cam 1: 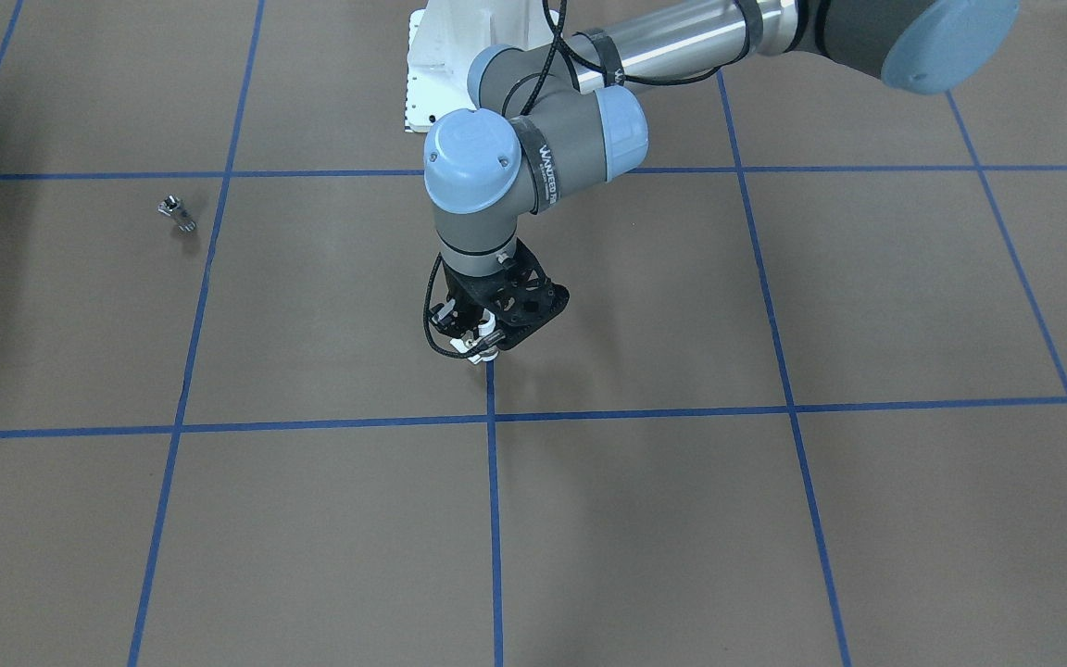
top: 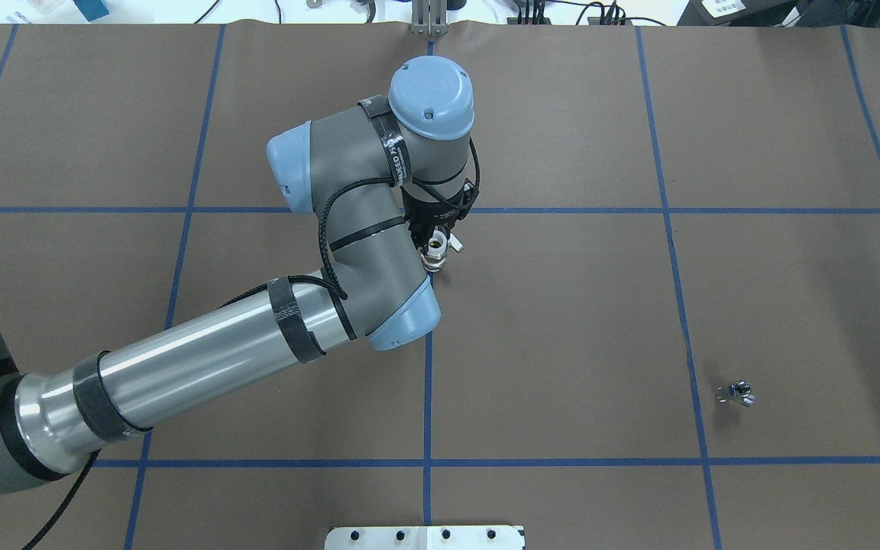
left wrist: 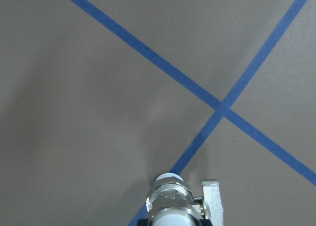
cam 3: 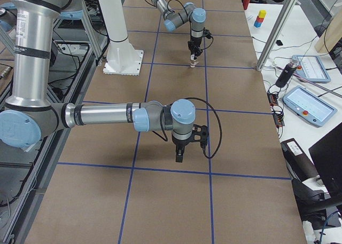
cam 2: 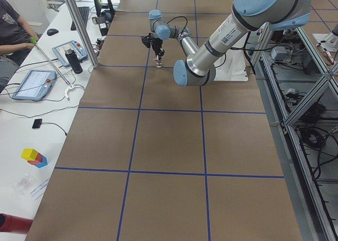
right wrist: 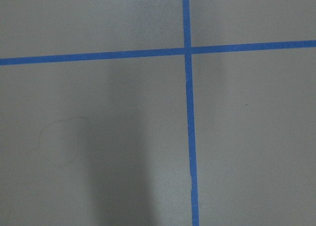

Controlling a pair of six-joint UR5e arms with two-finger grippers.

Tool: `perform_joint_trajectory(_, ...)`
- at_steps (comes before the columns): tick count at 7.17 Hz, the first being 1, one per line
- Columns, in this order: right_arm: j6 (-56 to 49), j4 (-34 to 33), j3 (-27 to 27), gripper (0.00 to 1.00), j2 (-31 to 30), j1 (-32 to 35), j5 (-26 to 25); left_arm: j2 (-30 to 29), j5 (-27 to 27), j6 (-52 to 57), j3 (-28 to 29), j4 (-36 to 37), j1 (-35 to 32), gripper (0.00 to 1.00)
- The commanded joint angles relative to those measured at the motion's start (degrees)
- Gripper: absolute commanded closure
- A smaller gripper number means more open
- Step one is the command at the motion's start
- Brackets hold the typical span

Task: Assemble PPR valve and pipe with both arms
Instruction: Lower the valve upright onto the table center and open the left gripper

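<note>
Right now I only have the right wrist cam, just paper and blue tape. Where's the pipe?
Observer: The pipe lies loose on the robot's right side, beside a tape line, nothing touching it.
Operator: Valve?
Observer: The left gripper is shut on the PPR valve, near the centre tape crossing.
Operator: My jaws open?
Observer: Cannot tell. The right gripper shows best in the right side view, above the paper.
</note>
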Motion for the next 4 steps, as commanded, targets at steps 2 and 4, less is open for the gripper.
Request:
perform_joint_trajectory(2, 0.01, 0.00, -0.20, 0.01, -0.09, 0.00, -0.06, 0.33, -0.10, 0.01, -0.06, 0.02, -0.08, 1.00)
perform_joint_trajectory(4, 0.01, 0.09, -0.37, 0.01, 0.00, -0.09, 0.02, 1.04, -0.28, 0.36, -0.68, -0.06, -0.17, 0.42)
